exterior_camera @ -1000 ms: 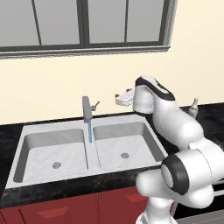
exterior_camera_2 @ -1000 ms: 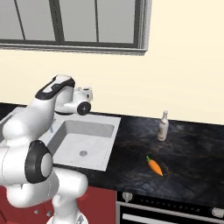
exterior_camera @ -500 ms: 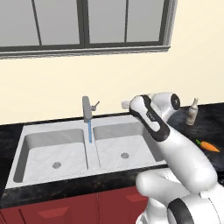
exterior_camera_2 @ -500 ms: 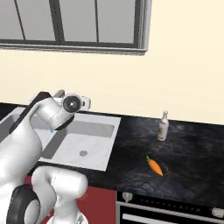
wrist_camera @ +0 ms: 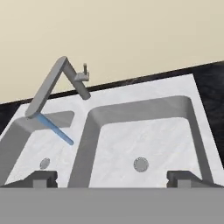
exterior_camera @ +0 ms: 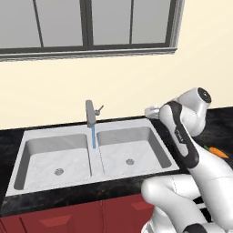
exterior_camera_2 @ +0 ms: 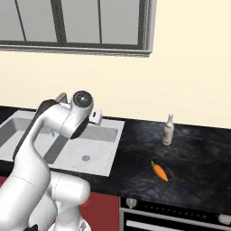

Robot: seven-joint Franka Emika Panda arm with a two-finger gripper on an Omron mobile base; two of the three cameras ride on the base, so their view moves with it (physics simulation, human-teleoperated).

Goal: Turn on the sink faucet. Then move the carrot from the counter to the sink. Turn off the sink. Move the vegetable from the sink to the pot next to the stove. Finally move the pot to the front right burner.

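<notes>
Black marbled counter [exterior_camera_2: 203,149] takes up most of the scene, and the big change from a second ago is the arm: it was stretched toward the faucet then, and now it's folded back and swung to the right end of the sink, its elbow raised over the counter's right side. Nothing else has shifted.

Grey double-basin sink [exterior_camera: 27,136] sits in the counter, two bowls with round drains. The sink faucet [exterior_camera: 90,113] stands on the back rim between them, a thin blue stream of water falling from its spout. In the hand view the spout leans over the dividing wall, its small lever sticking up from the base.

Gripper [wrist_camera: 111,178] hangs above the right basin with nothing between its tips, jaws spread wide apart.

Pale bottle [exterior_camera_2: 168,130] stands upright near the back wall, well right of the sink. The carrot [exterior_camera_2: 159,171] lies on the counter in front of it, nearer the front edge, small and orange with its green tip pointing back-left. The arm's bulk hides part of the sink in the right base view.
</notes>
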